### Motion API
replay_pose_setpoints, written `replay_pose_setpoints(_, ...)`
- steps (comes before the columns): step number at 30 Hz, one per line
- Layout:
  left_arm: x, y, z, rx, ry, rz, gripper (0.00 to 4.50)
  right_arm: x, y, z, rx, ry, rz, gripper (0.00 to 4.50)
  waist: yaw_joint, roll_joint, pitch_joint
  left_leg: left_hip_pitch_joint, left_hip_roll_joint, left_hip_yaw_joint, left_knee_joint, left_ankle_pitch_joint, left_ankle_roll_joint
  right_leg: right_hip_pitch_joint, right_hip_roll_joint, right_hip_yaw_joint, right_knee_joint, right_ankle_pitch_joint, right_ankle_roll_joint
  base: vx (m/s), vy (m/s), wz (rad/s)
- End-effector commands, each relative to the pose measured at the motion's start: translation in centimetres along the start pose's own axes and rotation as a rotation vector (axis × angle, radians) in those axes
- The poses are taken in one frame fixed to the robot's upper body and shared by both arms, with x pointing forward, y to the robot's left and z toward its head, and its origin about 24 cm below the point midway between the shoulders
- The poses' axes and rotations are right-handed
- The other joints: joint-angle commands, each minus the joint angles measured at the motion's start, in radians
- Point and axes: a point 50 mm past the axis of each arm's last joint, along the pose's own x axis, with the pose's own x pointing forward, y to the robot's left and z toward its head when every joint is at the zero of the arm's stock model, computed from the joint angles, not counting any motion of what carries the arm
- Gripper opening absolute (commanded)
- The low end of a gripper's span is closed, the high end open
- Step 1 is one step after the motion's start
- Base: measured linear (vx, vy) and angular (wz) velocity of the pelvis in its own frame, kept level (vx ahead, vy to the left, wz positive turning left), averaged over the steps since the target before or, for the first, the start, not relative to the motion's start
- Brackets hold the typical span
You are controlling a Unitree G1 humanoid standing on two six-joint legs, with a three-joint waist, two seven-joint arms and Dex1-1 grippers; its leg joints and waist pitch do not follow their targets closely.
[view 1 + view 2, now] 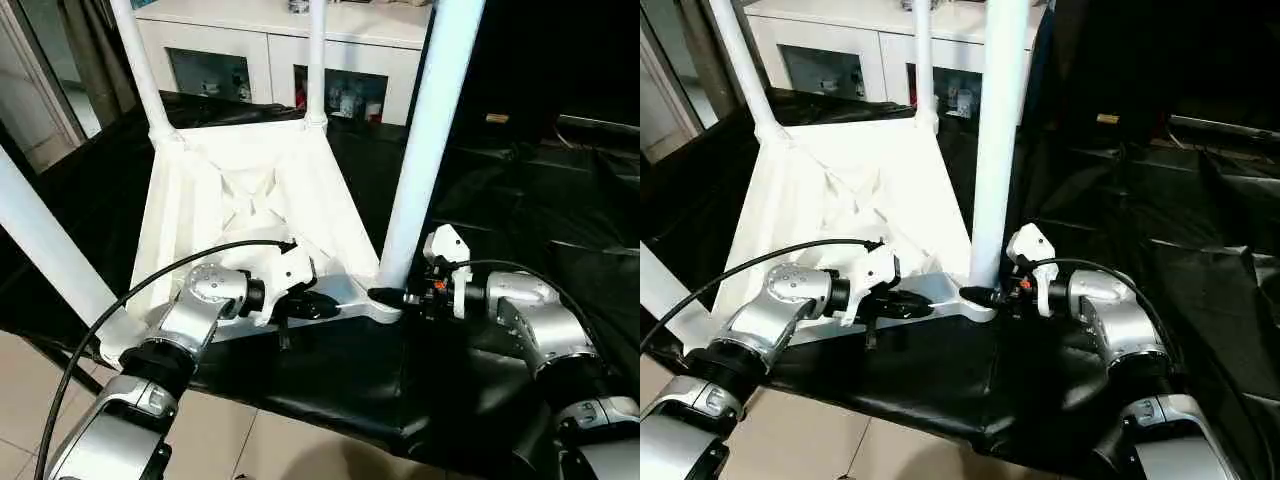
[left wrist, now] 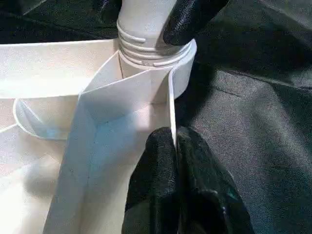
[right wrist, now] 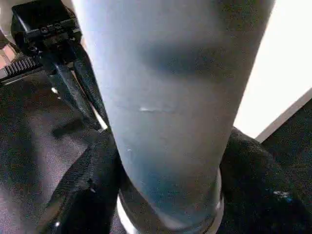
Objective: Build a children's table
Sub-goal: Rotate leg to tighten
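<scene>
Tabletop [image 1: 240, 190]: lay upside down on black sheet [image 1: 500, 220], legs up. Left gripper [image 1: 310, 303] pinched its near rim; right gripper [image 3: 165, 195] clamped near leg [image 1: 425, 150] at socket. Judged light, rigid, smooth plastic; best held by rim or leg base.

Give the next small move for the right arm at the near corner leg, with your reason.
Probably keep twisting the near-right leg into its corner socket: the right tool clamps its base, ribbed threads show above the socket rim, and the left tool pinches the tabletop edge steady.
</scene>
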Motion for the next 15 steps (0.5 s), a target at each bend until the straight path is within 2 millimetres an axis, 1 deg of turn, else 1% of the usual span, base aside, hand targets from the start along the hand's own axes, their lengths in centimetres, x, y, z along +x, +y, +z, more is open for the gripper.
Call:
replay_pose_setpoints(1,0.4,-0.3,-0.2,-0.013,-0.022,0.003,0.0,0.3,0.3,-0.5,-0.013,0.041,0.034,2.51,0.001,-0.016,-0.066,0.006,0.022,0.003,-0.055,-0.174,0.077,0.056,-0.053,0.036,-0.06,-0.173,-0.231,0.0,0.0,0.0)
replay_pose_setpoints(4,0.5,-0.1,-0.4,-0.021,-0.002,0.029,0.0,0.5,0.4,-0.8,0.002,0.04,0.01,2.47,0.001,-0.016,-0.065,0.007,0.022,0.003,-0.056,-0.178,0.077,0.055,-0.052,0.035,-0.061,-0.186,-0.227,0.0,0.0,0.0)
replay_pose_setpoints(6,0.7,0.0,-0.4,-0.028,0.009,0.055,0.0,0.6,0.3,-1.0,0.02,0.028,-0.023,2.46,-0.001,-0.017,-0.062,0.007,0.022,0.003,-0.058,-0.191,0.072,0.053,-0.053,0.035,-0.065,-0.214,-0.221,0.0,0.0,0.0)
replay_pose_setpoints(7,1.2,0.4,-0.3,-0.046,0.015,0.113,0.0,0.9,0.1,-1.5,0.072,0.011,-0.11,2.46,-0.003,-0.018,-0.061,0.008,0.021,0.003,-0.059,-0.204,0.066,0.051,-0.053,0.036,-0.069,-0.247,-0.21,0.0,0.0,0.0)
replay_pose_setpoints(8,1.5,0.6,-0.2,-0.056,0.016,0.144,0.0,1.1,0.1,-1.9,0.103,0.007,-0.164,2.46,-0.004,-0.018,-0.059,0.013,0.02,0.003,-0.06,-0.222,0.055,0.047,-0.054,0.037,-0.074,-0.287,-0.2,0.0,0.0,0.0)
replay_pose_setpoints(9,2.0,0.8,0.0,-0.071,0.017,0.17,0.0,1.4,0.1,-2.5,0.135,0.011,-0.222,2.46,-0.005,-0.018,-0.059,0.014,0.019,0.001,-0.062,-0.228,0.048,0.047,-0.055,0.037,-0.075,-0.303,-0.195,0.0,0.0,0.0)
replay_pose_setpoints(10,2.5,1.1,0.3,-0.083,0.021,0.213,0.0,1.8,0.2,-3.0,0.161,0.02,-0.275,2.45,-0.009,-0.02,-0.057,0.011,0.017,0.0,-0.064,-0.241,0.036,0.048,-0.055,0.036,-0.08,-0.344,-0.176,0.0,0.0,0.0)
replay_pose_setpoints(11,2.8,1.3,0.5,-0.092,0.024,0.247,0.0,2.1,0.2,-3.3,0.179,0.026,-0.317,2.44,-0.008,-0.017,-0.057,0.015,0.017,-0.001,-0.065,-0.247,0.032,0.047,-0.055,0.035,-0.082,-0.359,-0.17,0.0,0.0,0.0)
replay_pose_setpoints(12,3.5,1.7,1.0,-0.123,0.024,0.308,0.0,2.8,0.2,-3.8,0.232,0.038,-0.427,2.43,-0.01,-0.018,-0.057,0.015,0.017,0.0,-0.065,-0.254,0.032,0.045,-0.055,0.036,-0.086,-0.37,-0.165,0.0,0.0,0.0)
replay_pose_setpoints(13,4.0,1.9,1.3,-0.145,0.026,0.347,0.0,3.3,0.2,-4.0,0.269,0.05,-0.502,2.43,-0.015,-0.015,-0.054,0.018,0.014,-0.002,-0.068,-0.272,0.014,0.042,-0.053,0.036,-0.089,-0.401,-0.153,0.0,0.0,0.0)
replay_pose_setpoints(14,4.0,1.9,1.3,-0.145,0.026,0.347,0.0,3.3,0.2,-4.0,0.269,0.05,-0.502,2.43,-0.016,-0.017,-0.052,0.018,0.012,-0.002,-0.068,-0.283,0.012,0.042,-0.052,0.034,-0.091,-0.425,-0.146,0.0,0.0,0.0)
replay_pose_setpoints(15,4.2,2.0,1.4,-0.149,0.028,0.356,0.0,3.5,0.2,-4.1,0.281,0.055,-0.528,2.42,-0.015,-0.019,-0.052,0.02,0.01,-0.003,-0.068,-0.292,0.013,0.044,-0.053,0.032,-0.095,-0.449,-0.138,0.0,0.0,0.0)
